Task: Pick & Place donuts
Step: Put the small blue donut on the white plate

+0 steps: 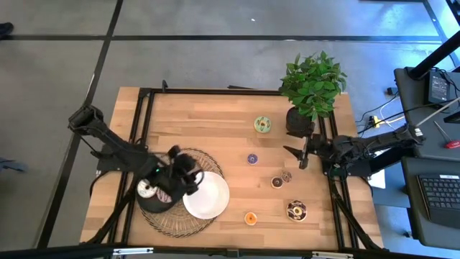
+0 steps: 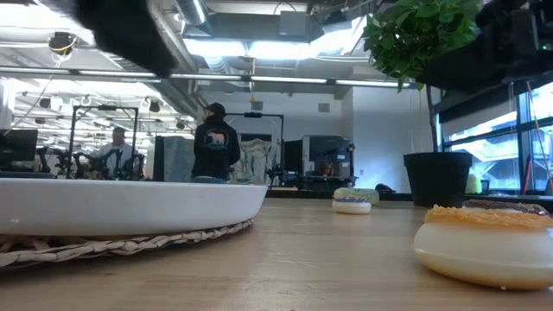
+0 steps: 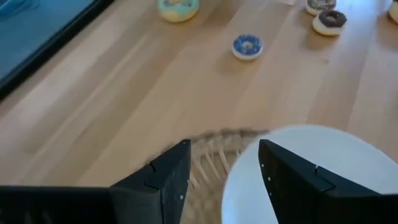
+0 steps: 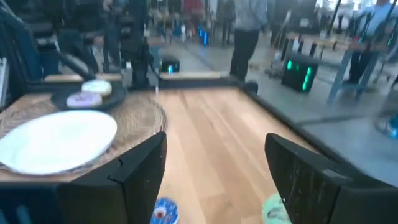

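Several small toy donuts lie on the wooden table: a green one, a blue-purple one, a brown one, an orange one and a dark sprinkled one. Two more, a white donut among them, lie on the black plate. My left gripper hovers open above the far edge of the white plate, holding nothing. My right gripper is open and empty, above the table by the plant pot, pointing toward the plates.
Both plates rest on a round wicker mat at the table's near left. A potted plant stands at the far right, close to my right arm. Bare wood lies between the mat and the donuts. People stand in the room behind.
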Motion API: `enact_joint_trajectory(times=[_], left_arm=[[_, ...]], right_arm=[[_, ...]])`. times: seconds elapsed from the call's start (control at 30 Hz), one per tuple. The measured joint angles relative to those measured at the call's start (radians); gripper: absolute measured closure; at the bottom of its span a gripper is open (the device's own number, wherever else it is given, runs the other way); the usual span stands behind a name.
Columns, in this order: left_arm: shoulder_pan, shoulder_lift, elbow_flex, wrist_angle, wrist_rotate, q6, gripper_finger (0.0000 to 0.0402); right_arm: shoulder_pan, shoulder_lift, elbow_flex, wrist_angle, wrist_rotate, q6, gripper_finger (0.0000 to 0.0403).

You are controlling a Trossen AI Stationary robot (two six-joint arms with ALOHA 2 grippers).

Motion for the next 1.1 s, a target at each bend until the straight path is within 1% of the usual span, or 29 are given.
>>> enact_joint_trajectory(times=[0.13,0.23,0.3,0.37,0.47,0.5,0.57,0.63,0.7,0.77,0.83,0.87,0.93,0.97,1.03,1.1], left_arm=[[0.087,0.000,0.000,0.068,0.061,0.211,0.0218],[0.138,0.000,0.000,0.080,0.096,0.290,0.0217],[0.156,0.000,-0.008,0.081,0.088,0.340,0.0218],[0.166,-0.004,-0.031,0.080,0.046,0.353,0.0219],[0.174,-0.042,-0.082,0.097,-0.035,0.313,0.0217],[0.177,-0.057,-0.104,0.108,-0.046,0.300,0.0217],[0.183,-0.082,-0.157,0.200,-0.030,0.297,0.0217],[0.192,-0.109,-0.203,0.358,0.047,0.358,0.0219],[0.206,-0.118,-0.245,0.540,0.184,0.454,0.0219],[0.216,-0.117,-0.279,0.685,0.322,0.551,0.0218],[0.222,-0.118,-0.299,0.779,0.412,0.632,0.0217],[0.223,-0.118,-0.301,0.790,0.433,0.663,0.0217],[0.226,-0.118,-0.302,0.788,0.431,0.734,0.0218],[0.226,-0.118,-0.302,0.787,0.413,0.781,0.0219],[0.226,-0.118,-0.302,0.782,0.358,0.890,0.0219],[0.225,-0.118,-0.302,0.779,0.297,0.971,0.0218]], right_arm=[[0.000,0.166,0.049,-0.006,-0.001,0.068,0.0130],[-0.007,0.307,0.083,-0.007,-0.001,0.125,0.0130],[-0.021,0.402,0.118,-0.007,-0.001,0.185,0.0130],[-0.039,0.500,0.161,-0.002,-0.001,0.240,0.0130],[-0.063,0.649,0.236,-0.003,-0.001,0.264,0.0130],[-0.069,0.695,0.264,-0.003,-0.001,0.251,0.0130],[-0.074,0.781,0.315,-0.002,-0.002,0.207,0.0130],[-0.074,0.856,0.365,-0.005,-0.001,0.158,0.0130],[-0.074,0.916,0.409,-0.005,-0.002,0.122,0.0130],[-0.073,0.970,0.449,-0.005,-0.002,0.110,0.0130],[-0.073,1.009,0.486,-0.033,-0.003,0.134,0.0130],[-0.073,1.026,0.505,-0.060,-0.008,0.152,0.0130],[-0.078,1.062,0.547,-0.140,-0.032,0.207,0.0130],[-0.081,1.083,0.566,-0.185,-0.046,0.240,0.0130],[-0.090,1.126,0.597,-0.255,-0.067,0.277,0.0130],[-0.097,1.168,0.624,-0.303,-0.070,0.270,0.0130]])
